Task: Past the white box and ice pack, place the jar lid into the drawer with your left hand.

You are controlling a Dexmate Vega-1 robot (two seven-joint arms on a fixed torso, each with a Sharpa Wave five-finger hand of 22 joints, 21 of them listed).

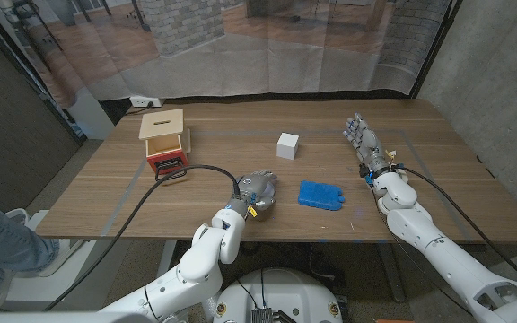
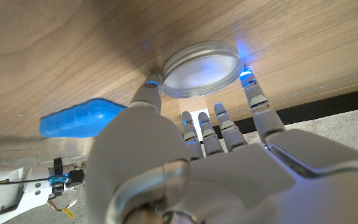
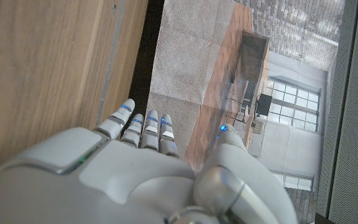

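Observation:
The jar lid [image 2: 201, 67], round, metal-rimmed and pale, lies on the wooden table [image 1: 420, 126]. My left hand [image 1: 257, 194] is over it near the table's front middle, and its fingertips [image 2: 248, 79] are at the rim on two opposite sides, open around the lid. The blue ice pack [image 1: 319, 195] [image 2: 79, 118] lies just right of that hand. The white box [image 1: 287, 145] [image 2: 199, 116] stands further back in the middle. The small wooden chest [image 1: 162, 133] stands at the back left with its red drawer [image 1: 169, 165] pulled out. My right hand [image 1: 364, 144] stays at the right with fingers stretched and nothing in it.
A black cable [image 1: 151, 202] arcs over the table to my left wrist. A printed curtain [image 1: 267, 54] hangs behind the table's far edge. A person's leg [image 1: 3, 247] shows at the left edge.

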